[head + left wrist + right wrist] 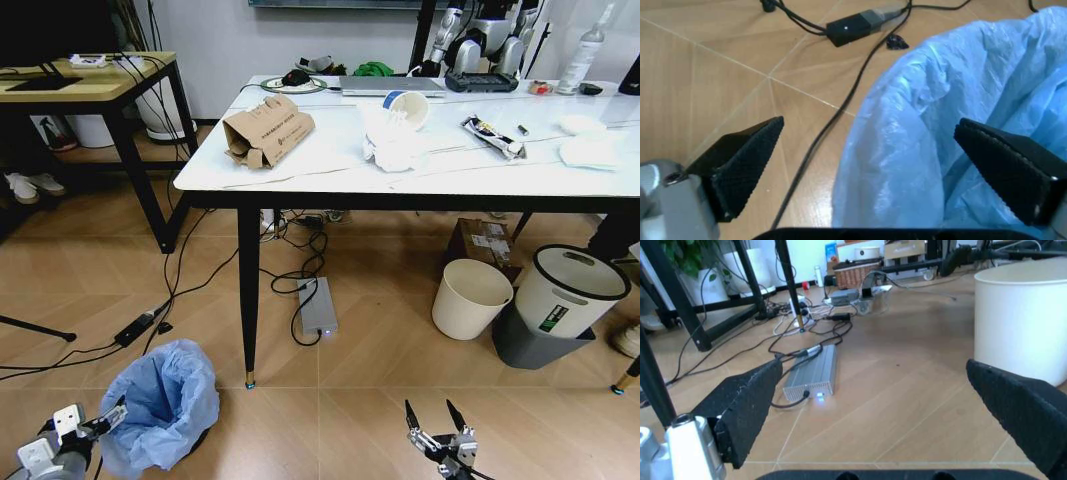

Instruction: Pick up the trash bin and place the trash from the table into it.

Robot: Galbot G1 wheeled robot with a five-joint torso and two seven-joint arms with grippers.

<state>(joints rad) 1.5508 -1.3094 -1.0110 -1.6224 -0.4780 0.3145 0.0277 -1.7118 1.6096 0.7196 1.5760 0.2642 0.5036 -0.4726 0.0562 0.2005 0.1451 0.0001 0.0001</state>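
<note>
L gripper is spread wide, holding nothing. It sits low at the floor, straddling the near rim of the trash bin: one finger is outside over the wood floor, the other over the blue bag's mouth. Can't tell if either pad touches the plastic. A black cable runs just beside the outer finger, w/ a small black power brick farther out.

In the head view the L gripper is at the bin's left edge; the bin stands on the floor, just short of the table's black front leg.

R gripper is also released, fingers splayed, empty, low over bare floor & well apart from the bin. Ahead of it: a grey box w/ a lit dot, cables, & the cream bucket to one side.

Beyond & above both: the table, marble-look top. Trash on it: crushed cardboard carton toward the L-gripper side, crumpled tissues w/ a blue-white paper cup mid-table, a wrapper & white napkins out past the R gripper's side.
</note>
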